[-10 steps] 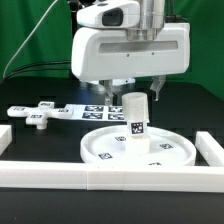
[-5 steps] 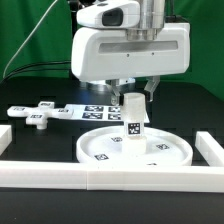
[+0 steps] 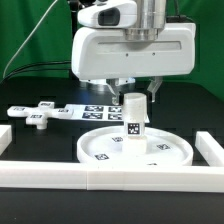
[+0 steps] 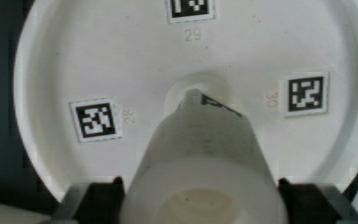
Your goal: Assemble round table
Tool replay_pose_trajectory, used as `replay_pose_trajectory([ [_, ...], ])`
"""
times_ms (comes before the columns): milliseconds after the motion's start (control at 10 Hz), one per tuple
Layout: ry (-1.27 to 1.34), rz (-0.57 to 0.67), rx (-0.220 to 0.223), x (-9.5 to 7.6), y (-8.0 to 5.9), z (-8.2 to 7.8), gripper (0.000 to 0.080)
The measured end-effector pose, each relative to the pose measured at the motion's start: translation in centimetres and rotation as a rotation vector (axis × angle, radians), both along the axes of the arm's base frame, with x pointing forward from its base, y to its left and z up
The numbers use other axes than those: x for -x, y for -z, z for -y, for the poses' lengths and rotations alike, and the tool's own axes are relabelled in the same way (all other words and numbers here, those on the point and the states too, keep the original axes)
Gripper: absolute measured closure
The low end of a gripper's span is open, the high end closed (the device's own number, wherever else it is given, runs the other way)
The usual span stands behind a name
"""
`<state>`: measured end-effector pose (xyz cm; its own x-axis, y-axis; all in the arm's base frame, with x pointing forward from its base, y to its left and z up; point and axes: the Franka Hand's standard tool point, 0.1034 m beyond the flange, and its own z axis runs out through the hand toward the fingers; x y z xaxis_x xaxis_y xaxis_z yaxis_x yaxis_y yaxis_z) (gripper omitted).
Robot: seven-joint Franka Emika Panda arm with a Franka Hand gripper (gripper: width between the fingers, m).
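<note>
One leg [image 3: 135,116] stands on one disc [image 3: 100,151]; one foot [image 3: 38,113] aside.

The disc [image 3: 100,152] lies on the table [image 3: 40,140], near the front and middle. The leg [image 3: 135,118] stands upright on the disc's centre, its top between the fingers of the gripper [image 3: 135,95] hanging over it. Behind the disc lies the marker board [image 3: 95,110]. The foot [image 3: 38,112] lies flat further to the exterior view's left, apart from the disc. A rail [image 3: 110,178] runs along the front, before the disc.
</note>
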<state>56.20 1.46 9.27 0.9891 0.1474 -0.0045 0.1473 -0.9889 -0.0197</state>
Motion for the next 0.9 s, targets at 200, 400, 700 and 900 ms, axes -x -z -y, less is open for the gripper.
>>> replay_pose_trajectory([
  [200,0.243,-0.011,-0.031,0.1,0.0,-0.6,0.0390],
  [400,0.344,-0.017,-0.044,0.1,0.0,-0.9,0.0390],
  [700,0.558,-0.032,-0.066,0.1,0.0,-1.4,0.0390],
  [900,0.779,-0.049,-0.074,0.1,0.1,-1.6,0.0390],
])
